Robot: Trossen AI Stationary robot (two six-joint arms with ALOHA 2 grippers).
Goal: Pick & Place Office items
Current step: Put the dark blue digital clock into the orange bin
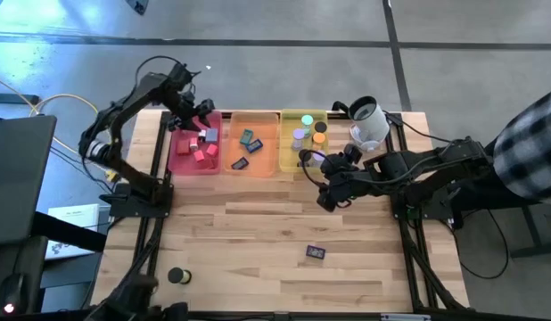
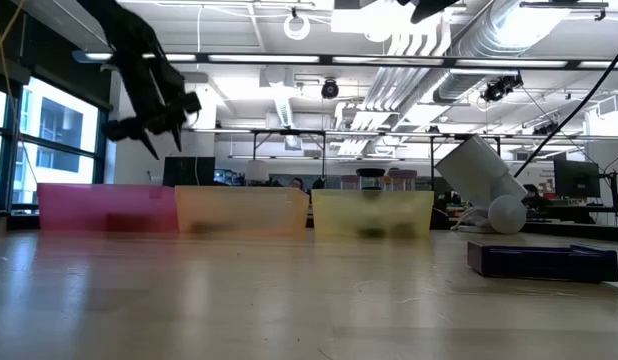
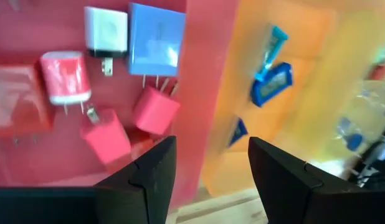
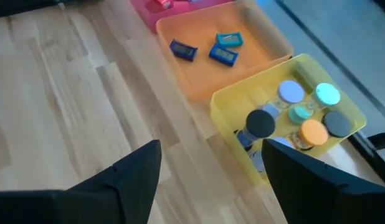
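My left gripper [image 1: 188, 114] hangs empty, jaws apart, over the translucent pink tray [image 1: 179, 160]; right gripper [image 1: 324, 183], also parted, hangs just in front of the yellow one; next I'd fetch the flat dark rectangle [image 1: 315, 253].

Three trays [image 1: 258, 169] (pink, orange, yellow), white device [image 1: 368, 123]

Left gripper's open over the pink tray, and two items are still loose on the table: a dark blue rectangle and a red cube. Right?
Not quite. The left gripper is open over the pink tray and the dark blue rectangle lies loose, but the second loose item is a black cylinder, not a red cube. The high view shows it.
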